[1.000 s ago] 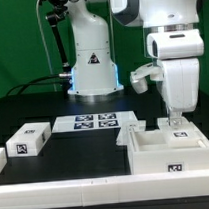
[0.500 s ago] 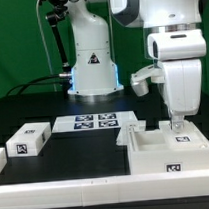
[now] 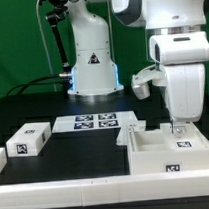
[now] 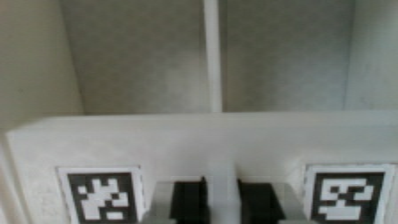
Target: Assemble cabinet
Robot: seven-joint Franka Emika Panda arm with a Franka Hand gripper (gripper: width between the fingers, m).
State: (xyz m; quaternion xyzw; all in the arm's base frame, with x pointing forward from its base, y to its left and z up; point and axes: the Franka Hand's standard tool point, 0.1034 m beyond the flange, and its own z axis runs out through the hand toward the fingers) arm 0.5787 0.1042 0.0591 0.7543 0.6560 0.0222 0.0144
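Note:
The cabinet body (image 3: 161,154) is an open white box at the exterior view's right front, with a tag on its front wall. My gripper (image 3: 178,126) reaches down into its right side from above. The jaws are shut on a thin white tagged panel (image 3: 182,140) held at the body's right wall. In the wrist view the two dark fingers (image 4: 187,197) pinch a narrow white strip of this panel (image 4: 226,150), with one tag on each side of them. A loose white tagged block (image 3: 30,139) lies at the exterior view's left.
The marker board (image 3: 94,122) lies flat behind the middle of the table. The white robot base (image 3: 93,63) stands behind it. Another white piece (image 3: 0,159) shows at the exterior view's far left edge. A raised white rim runs along the table's front.
My gripper has moved level toward the exterior view's front, keeping the tagged panel at the same height. The loose block has not moved.

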